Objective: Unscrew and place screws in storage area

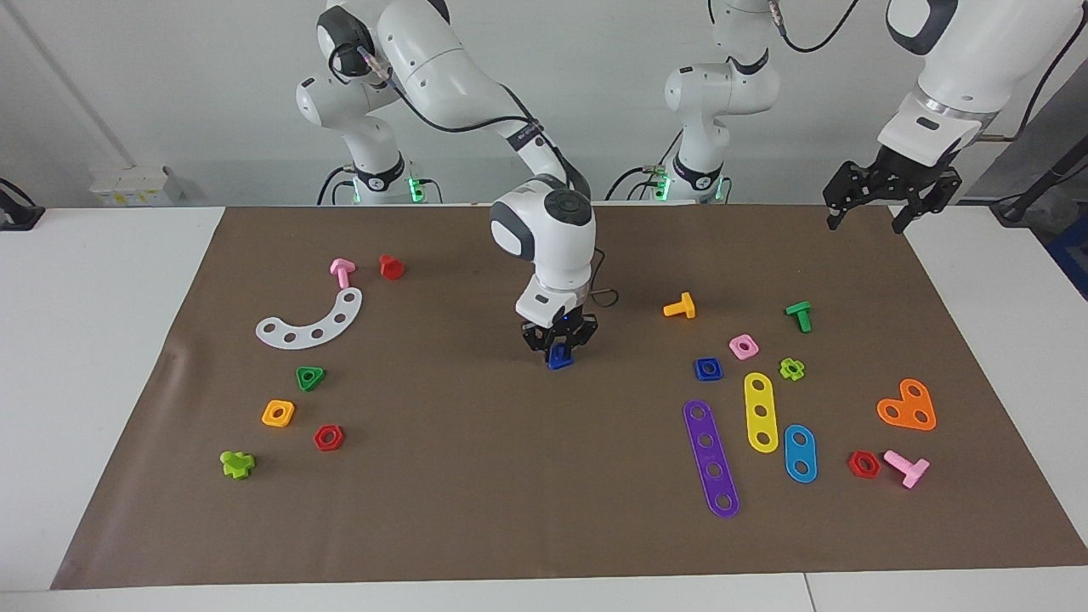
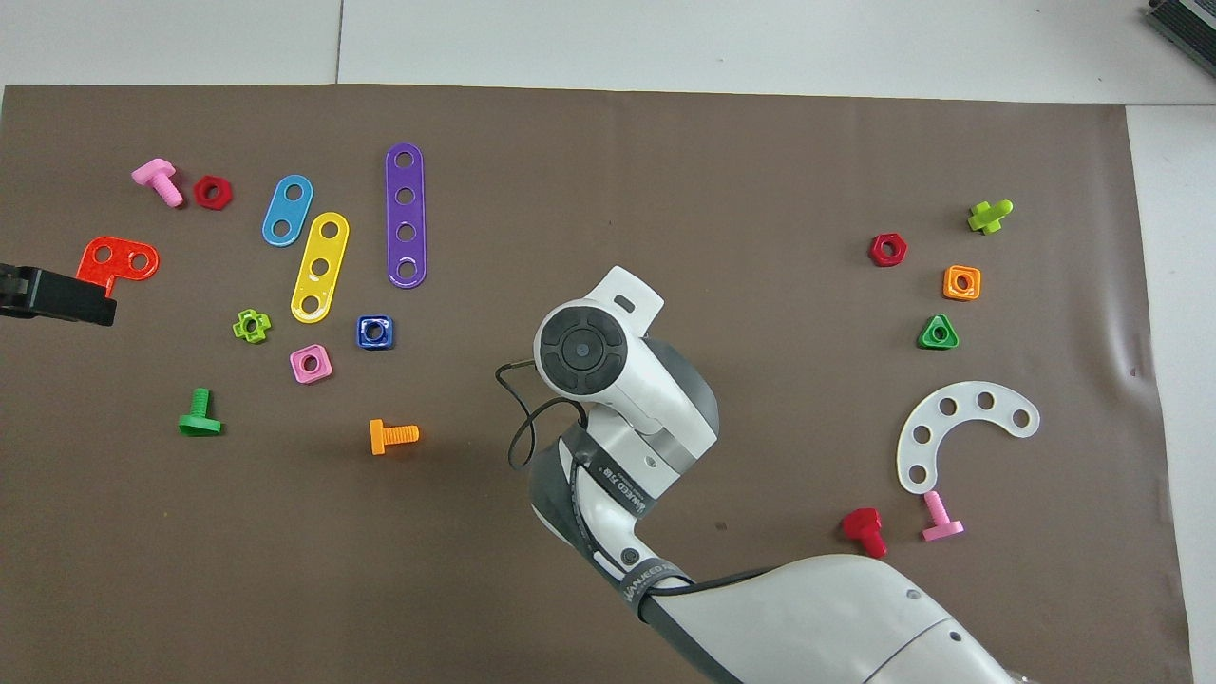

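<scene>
A dark-blue screw (image 1: 558, 359) stands at the middle of the brown mat (image 1: 476, 476). My right gripper (image 1: 558, 347) points straight down on it, its fingers closing around the screw's upper part. In the overhead view the right arm's wrist (image 2: 581, 349) hides both the screw and the gripper. The storage area is the patch of mat around the white curved strip (image 1: 310, 321) (image 2: 959, 432), toward the right arm's end. My left gripper (image 1: 869, 214) waits open in the air over the mat's corner at the left arm's end, and its black tip (image 2: 57, 295) shows in the overhead view.
Around the white strip lie a pink bolt (image 1: 342, 271), a red bolt (image 1: 391, 267), a green triangular nut (image 1: 310, 377), an orange nut (image 1: 278, 413) and a red nut (image 1: 328, 438). Toward the left arm's end lie a purple strip (image 1: 711, 457), a yellow strip (image 1: 760, 411) and a blue square nut (image 1: 707, 369).
</scene>
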`<control>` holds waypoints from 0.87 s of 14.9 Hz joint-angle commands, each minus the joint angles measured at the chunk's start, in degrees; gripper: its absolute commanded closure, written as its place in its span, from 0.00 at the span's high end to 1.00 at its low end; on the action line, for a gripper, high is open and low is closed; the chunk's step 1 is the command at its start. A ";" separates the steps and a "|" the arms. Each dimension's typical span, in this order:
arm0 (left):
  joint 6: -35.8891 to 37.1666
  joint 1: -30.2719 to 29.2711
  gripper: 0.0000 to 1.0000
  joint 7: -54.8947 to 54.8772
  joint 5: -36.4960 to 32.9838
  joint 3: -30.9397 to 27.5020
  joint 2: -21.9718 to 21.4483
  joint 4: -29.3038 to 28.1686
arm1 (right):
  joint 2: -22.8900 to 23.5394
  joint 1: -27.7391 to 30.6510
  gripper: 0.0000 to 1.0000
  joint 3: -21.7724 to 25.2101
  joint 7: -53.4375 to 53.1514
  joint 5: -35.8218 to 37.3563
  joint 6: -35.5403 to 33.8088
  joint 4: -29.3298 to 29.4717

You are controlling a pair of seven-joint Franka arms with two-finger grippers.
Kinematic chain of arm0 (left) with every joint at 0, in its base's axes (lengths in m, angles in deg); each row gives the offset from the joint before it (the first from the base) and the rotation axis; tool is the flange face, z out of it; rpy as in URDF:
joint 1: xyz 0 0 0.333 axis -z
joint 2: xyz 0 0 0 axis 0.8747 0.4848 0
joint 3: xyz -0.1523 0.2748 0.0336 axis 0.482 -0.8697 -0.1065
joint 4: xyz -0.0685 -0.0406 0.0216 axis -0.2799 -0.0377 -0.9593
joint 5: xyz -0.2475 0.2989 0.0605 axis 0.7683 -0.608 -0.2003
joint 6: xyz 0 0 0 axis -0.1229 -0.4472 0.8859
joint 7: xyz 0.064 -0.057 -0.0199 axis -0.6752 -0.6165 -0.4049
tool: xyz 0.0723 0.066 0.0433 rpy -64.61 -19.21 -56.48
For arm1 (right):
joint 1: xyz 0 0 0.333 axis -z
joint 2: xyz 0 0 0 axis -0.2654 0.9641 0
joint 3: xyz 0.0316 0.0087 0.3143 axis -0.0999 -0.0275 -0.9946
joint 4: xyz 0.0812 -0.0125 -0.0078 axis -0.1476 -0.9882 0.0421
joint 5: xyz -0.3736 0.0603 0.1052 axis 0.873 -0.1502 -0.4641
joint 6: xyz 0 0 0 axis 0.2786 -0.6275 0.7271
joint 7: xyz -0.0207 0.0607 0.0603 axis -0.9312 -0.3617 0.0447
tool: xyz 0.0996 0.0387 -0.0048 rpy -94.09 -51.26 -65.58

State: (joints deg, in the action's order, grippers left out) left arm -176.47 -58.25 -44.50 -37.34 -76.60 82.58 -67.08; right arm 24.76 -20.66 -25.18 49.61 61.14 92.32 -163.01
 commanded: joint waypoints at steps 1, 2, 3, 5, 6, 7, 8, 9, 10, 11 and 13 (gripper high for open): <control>0.42 -0.73 1.00 -0.23 0.77 0.44 -1.59 -1.58 | -0.21 0.28 0.40 -0.40 -0.72 1.50 -0.69 -0.28; 0.42 -0.73 1.00 -0.23 0.77 0.44 -1.59 -1.58 | -0.21 0.28 0.28 -0.40 -0.63 1.50 -0.69 -0.28; 0.42 -0.73 1.00 -0.23 0.77 0.44 -1.59 -1.58 | -0.21 0.28 0.00 -0.49 -0.71 1.15 -0.86 -0.28; 0.42 -0.73 1.00 -0.23 0.77 0.44 -1.59 -1.58 | -0.21 0.89 0.00 -0.49 -0.37 0.71 -1.39 -0.20; 0.42 -0.73 1.00 -0.23 0.77 0.44 -1.59 -1.58 | -0.38 0.98 0.00 -0.49 0.07 0.62 -1.74 0.07; 0.42 -0.73 1.00 -0.23 0.77 0.44 -1.59 -1.58 | -0.47 1.07 0.00 -0.49 0.16 0.71 -2.09 0.24; 0.42 -0.73 1.00 -0.23 0.77 0.44 -1.59 -1.58 | -0.56 1.16 0.00 -0.49 0.16 0.62 -2.53 0.51; 0.42 -0.73 1.00 -0.23 0.77 0.44 -1.59 -1.58 | -0.99 1.25 0.00 -0.49 0.25 0.62 -2.97 0.60; 0.42 -0.73 1.00 -0.23 0.77 0.44 -1.59 -1.58 | -1.87 1.34 0.00 -0.49 0.51 0.45 -3.84 0.77; 0.42 -0.73 1.00 -0.23 0.77 0.44 -1.59 -1.58 | -3.44 1.95 0.00 -0.49 0.69 -0.77 -5.33 0.86; 0.42 -0.73 1.00 -0.23 0.77 0.44 -1.59 -1.58 | -7.57 3.96 0.00 -0.49 3.92 -3.41 -7.79 0.69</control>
State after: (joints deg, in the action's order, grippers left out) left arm -176.46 -58.25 -44.50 -37.33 -76.60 82.58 -67.09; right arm 22.26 -19.37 -24.97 49.98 60.28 88.00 -161.62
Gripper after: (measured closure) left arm 0.000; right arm 0.806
